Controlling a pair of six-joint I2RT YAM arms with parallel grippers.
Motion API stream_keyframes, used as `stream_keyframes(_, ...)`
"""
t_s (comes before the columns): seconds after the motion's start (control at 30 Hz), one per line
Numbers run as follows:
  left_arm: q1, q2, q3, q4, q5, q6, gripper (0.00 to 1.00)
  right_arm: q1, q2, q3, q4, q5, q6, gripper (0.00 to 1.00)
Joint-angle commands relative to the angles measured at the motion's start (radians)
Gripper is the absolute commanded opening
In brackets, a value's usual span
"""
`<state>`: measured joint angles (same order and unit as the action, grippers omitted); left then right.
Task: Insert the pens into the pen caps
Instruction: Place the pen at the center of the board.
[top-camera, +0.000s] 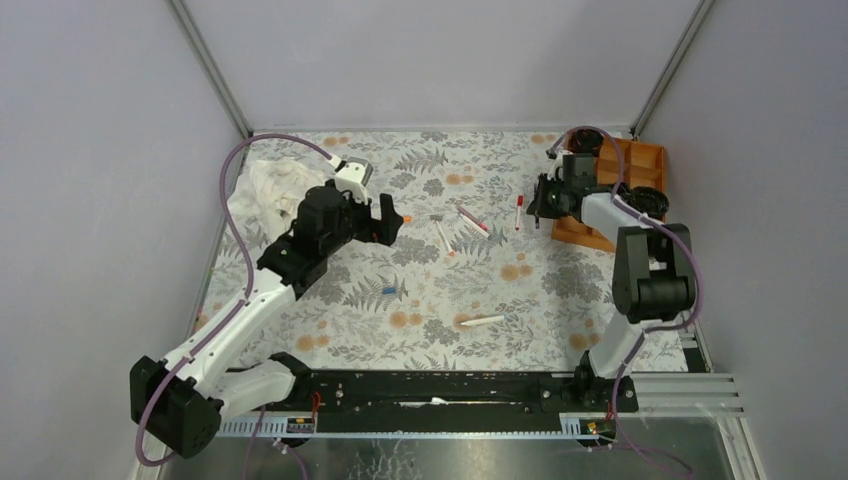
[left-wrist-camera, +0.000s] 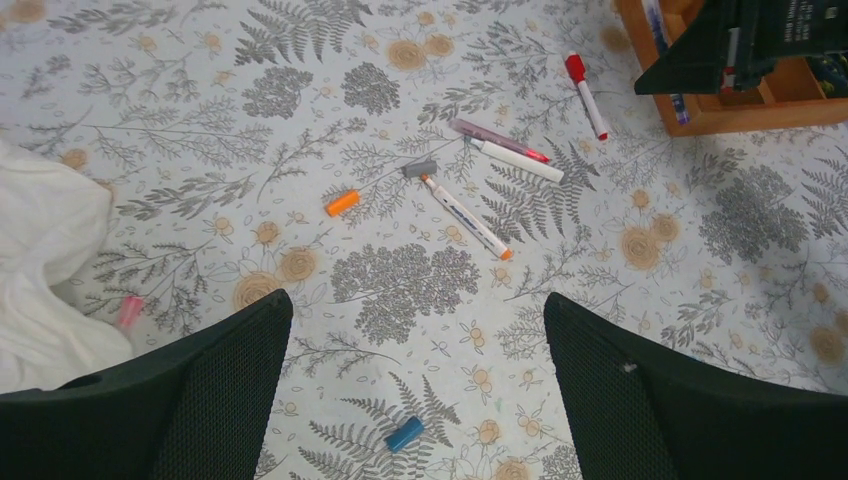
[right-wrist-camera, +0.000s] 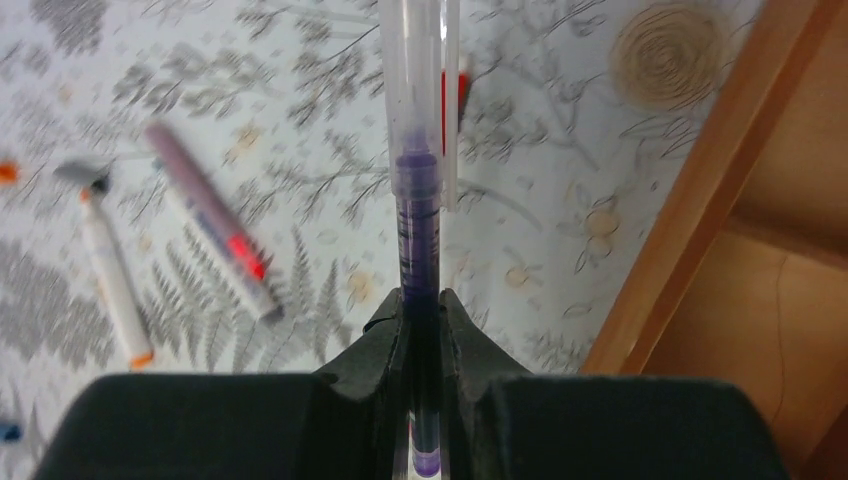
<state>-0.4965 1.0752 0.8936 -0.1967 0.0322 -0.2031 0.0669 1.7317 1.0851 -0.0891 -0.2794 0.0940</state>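
Right end effector (right-wrist-camera: 420, 308): I am gripping a purple-inked pen (right-wrist-camera: 417, 220) beside the wooden tray (right-wrist-camera: 690, 200).
Left end effector (left-wrist-camera: 415, 308): I am hovering, jaws apart, above the worktop (left-wrist-camera: 700, 330), far of the blue cap (left-wrist-camera: 404, 434).

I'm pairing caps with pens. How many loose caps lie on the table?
3. The orange cap lies mid-table, the grey cap just right of it, and the blue cap nearer the arms. A pink piece beside the white cloth may be a fourth.
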Motion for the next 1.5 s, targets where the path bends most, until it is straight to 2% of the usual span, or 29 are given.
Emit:
stream_keyframes(0.0,0.007,-0.041,-0.011,-0.014,-0.056,0.036,0.99,0.000,0.106,0.142,-0.097,0.136,0.095,0.06)
stream_keyframes(0.17,0.007,-0.052,-0.014,-0.011,-0.062,0.037,0.99,-0.001,0.167,0.182,-0.124,0.137,0.116,0.16)
stream_keyframes(0.37,0.007,-0.056,-0.014,-0.014,-0.063,0.037,0.99,0.000,0.231,0.200,-0.147,0.083,0.121,0.23)
stream_keyframes(0.47,0.007,-0.061,-0.016,-0.014,-0.072,0.039,0.99,-0.001,0.231,0.198,-0.148,0.071,0.121,0.32)
stream_keyframes(0.6,0.007,-0.068,-0.020,-0.008,-0.069,0.039,0.99,0.000,0.187,0.193,-0.141,0.065,0.112,0.43)
stream_keyframes(0.8,0.007,-0.100,-0.038,0.025,-0.038,0.042,0.99,0.000,-0.013,0.119,-0.104,0.063,0.053,0.47)
stream_keyframes(0.9,0.007,-0.125,-0.065,0.073,0.021,0.039,0.99,-0.002,-0.145,0.065,-0.102,-0.065,-0.066,0.51)
stream_keyframes(1.03,0.009,-0.164,-0.117,0.147,0.033,0.001,0.99,-0.015,-0.328,0.004,-0.144,-0.354,-0.273,0.65)
stream_keyframes(1.17,0.013,-0.194,-0.184,0.193,0.045,-0.107,0.99,-0.024,-0.512,-0.112,-0.071,-0.611,-0.320,0.85)
stream_keyframes(1.23,0.015,-0.198,-0.207,0.221,0.044,-0.152,0.99,-0.024,-0.577,-0.174,-0.003,-0.743,-0.327,0.90)
stream_keyframes(1.33,0.027,-0.163,-0.198,0.187,0.029,-0.167,0.99,-0.025,-0.594,-0.227,0.004,-0.961,-0.385,0.94)
stream_keyframes(1.47,0.052,-0.048,-0.101,0.038,0.071,-0.110,0.97,-0.026,-0.610,-0.277,0.001,-1.026,-0.445,0.97)
